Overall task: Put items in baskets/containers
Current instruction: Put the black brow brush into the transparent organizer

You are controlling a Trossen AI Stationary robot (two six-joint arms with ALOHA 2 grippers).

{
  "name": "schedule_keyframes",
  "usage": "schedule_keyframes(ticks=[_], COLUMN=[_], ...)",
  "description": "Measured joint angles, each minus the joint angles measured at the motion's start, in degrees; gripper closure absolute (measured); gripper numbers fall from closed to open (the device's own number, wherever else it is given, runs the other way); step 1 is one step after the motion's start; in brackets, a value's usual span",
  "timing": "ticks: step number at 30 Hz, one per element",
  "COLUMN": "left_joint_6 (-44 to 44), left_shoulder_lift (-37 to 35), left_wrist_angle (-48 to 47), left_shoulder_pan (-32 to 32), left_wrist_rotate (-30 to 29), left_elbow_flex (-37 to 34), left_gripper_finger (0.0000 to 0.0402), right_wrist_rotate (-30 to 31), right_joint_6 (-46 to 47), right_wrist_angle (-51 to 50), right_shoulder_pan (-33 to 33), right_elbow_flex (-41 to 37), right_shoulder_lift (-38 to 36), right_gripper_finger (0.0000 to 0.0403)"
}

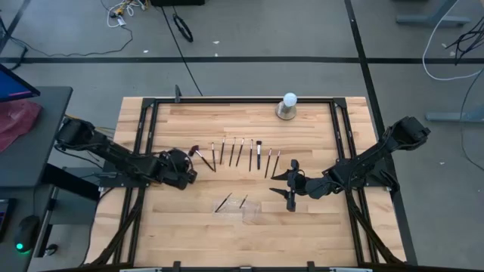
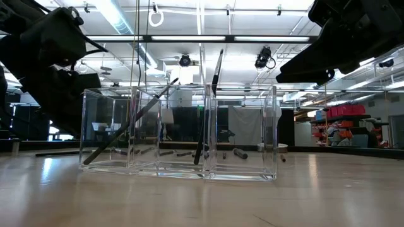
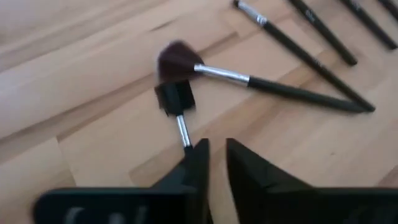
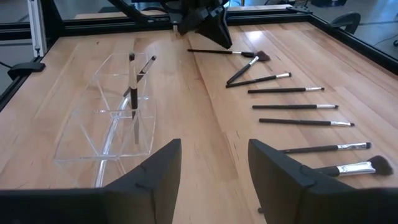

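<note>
Black-handled brush (image 3: 180, 118) lies on the table beneath the empty left gripper (image 3: 214, 155): fingers nearly together, above its handle, flat dark tuft pointing fwd, away from the claw. Long axis runs roughly in line w/ the fingers. Its tuft just touches the fan-tipped brush (image 3: 273, 87), which lies crosswise on the wood.

In the high view the left gripper (image 1: 181, 170) is at the left end of the brush row (image 1: 242, 153); clear tray (image 1: 238, 204) is nearer the table's front edge and toward centre, near but apart. Two brushes lean inside it already. So the carry goes front-and-inward, I judge, w/ the brush tipped upright to drop in.

Right gripper (image 1: 291, 185) waits beside the tray's right end, fingers partly open, holding nothing.
</note>
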Motion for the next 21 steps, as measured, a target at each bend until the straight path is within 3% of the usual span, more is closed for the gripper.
schedule_keyframes(ticks=[5,9,14,21], left_joint_6=[-0.80,-2.35,-4.03,-5.13], left_shoulder_lift=[2.50,6.47,12.72,16.73], left_wrist_angle=[-0.17,-0.14,0.78,1.60], left_shoulder_pan=[0.02,0.02,-0.07,-1.39], left_wrist_rotate=[-0.31,-2.55,-4.41,-4.71], left_elbow_flex=[0.04,0.09,0.39,0.68], left_gripper_finger=[0.0245,0.0218,0.0258,0.0380], right_wrist_rotate=[0.00,0.00,0.00,0.02], right_joint_6=[0.00,-0.01,-0.02,0.00], right_wrist_angle=[0.01,0.00,-0.01,-0.02], right_shoulder_pan=[0.00,0.00,0.00,0.00], right_elbow_flex=[0.00,0.00,0.00,0.00], right_shoulder_lift=[0.00,0.00,0.00,0.00], right_gripper_finger=[0.0214,0.0214,0.0214,0.0214])
